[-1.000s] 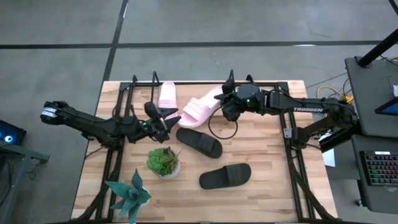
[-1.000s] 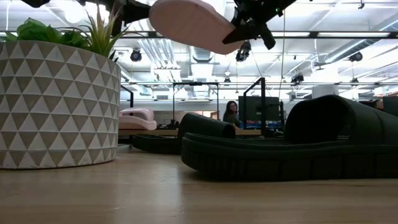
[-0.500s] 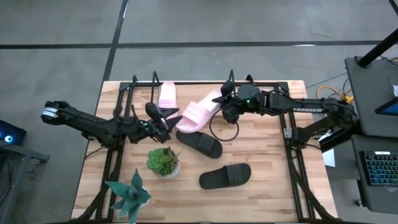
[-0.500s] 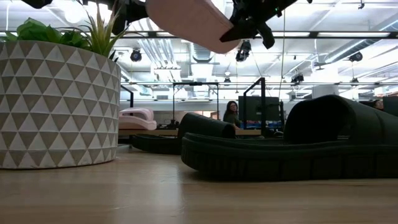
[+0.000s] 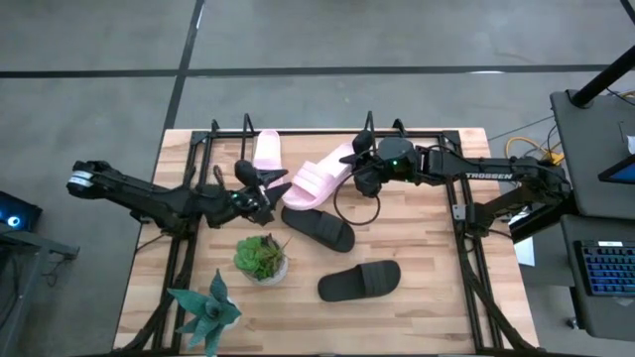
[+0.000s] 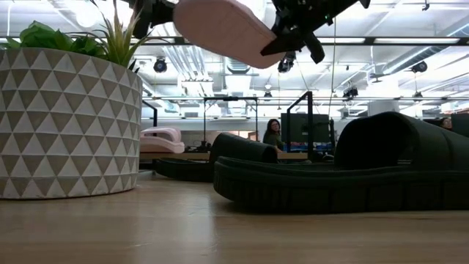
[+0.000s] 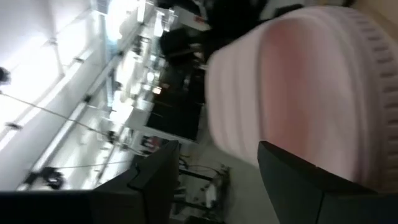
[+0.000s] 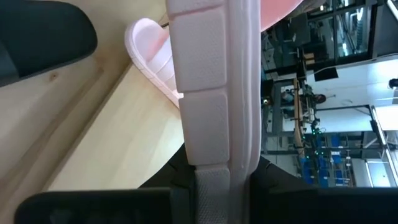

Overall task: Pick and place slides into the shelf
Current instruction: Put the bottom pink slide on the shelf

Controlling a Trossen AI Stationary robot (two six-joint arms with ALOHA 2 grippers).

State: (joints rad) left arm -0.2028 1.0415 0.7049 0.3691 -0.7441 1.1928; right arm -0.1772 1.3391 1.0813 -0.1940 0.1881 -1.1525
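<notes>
from worktop height, the patterned plant pot (image 6: 69, 125) fills the left of the frame and a black slide (image 6: 344, 172) lies across the lower right, with a second black slide (image 6: 220, 158) behind it; this view alone shows the pale underside of the raised pink slide (image 6: 220, 29) hanging at the top centre, clear of the wooden worktop (image 6: 220, 235), and a person (image 6: 272, 136) far back in the room.

the overhead view gives the layout instead: near the bottom edge a spiky plant (image 5: 203, 309) and a round leafy plant (image 5: 261, 256), then one black slide (image 5: 359, 281) lower centre and the other black slide (image 5: 317, 227) just above it. beyond them the raised pink slide (image 5: 317, 177) slants across the upper centre, its toe end near the left claw (image 5: 260, 186) and its heel end at the right claw (image 5: 359, 171). a second pink slide (image 5: 265, 152) rests on the black wire shelf (image 5: 213, 139) at the upper left.

the right wrist view shows the right claw's fingers (image 8: 280, 196) clamped on the edge of the pink sole. the left wrist view shows the left claw's fingers (image 7: 298, 180) standing apart, the pink strap close before them; whether they touch it cannot be told.
</notes>
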